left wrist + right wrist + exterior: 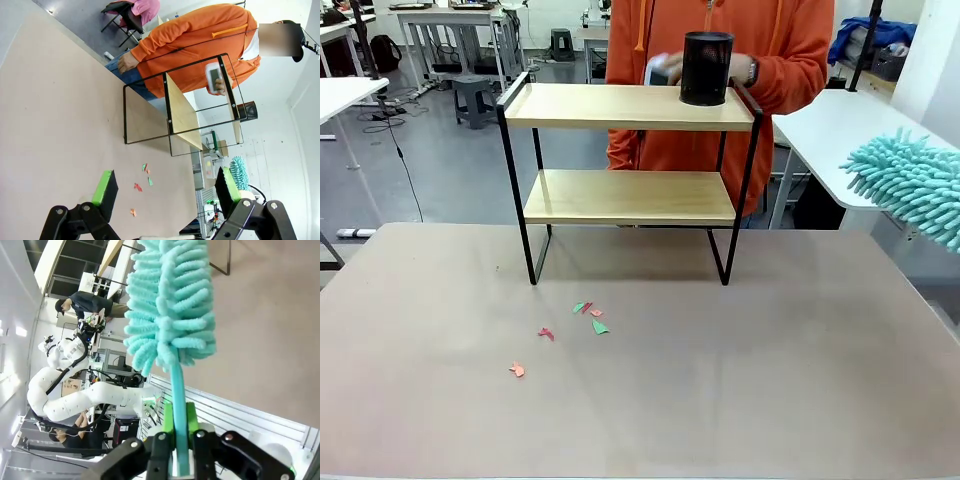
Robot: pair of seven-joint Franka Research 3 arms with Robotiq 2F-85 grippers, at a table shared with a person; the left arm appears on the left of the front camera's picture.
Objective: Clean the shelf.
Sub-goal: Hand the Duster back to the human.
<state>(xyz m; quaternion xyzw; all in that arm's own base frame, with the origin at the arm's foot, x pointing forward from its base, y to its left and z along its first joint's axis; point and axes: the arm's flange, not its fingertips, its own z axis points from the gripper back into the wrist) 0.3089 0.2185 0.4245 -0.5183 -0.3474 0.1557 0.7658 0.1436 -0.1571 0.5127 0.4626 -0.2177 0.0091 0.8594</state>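
Teal chenille duster (170,305) clamped by handle in right gripper (180,424); left gripper (165,186) spread, empty; wooden shelf (610,106) bearing black mesh cup (706,68).

No readable text or labels anywhere

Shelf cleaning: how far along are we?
Done: right gripper is clamped on the duster handle. In hand: the person's hand is behind the shelf, holding a white device. Left: duster is off right, not touching the shelf; left gripper hangs open; scraps lie on the table.
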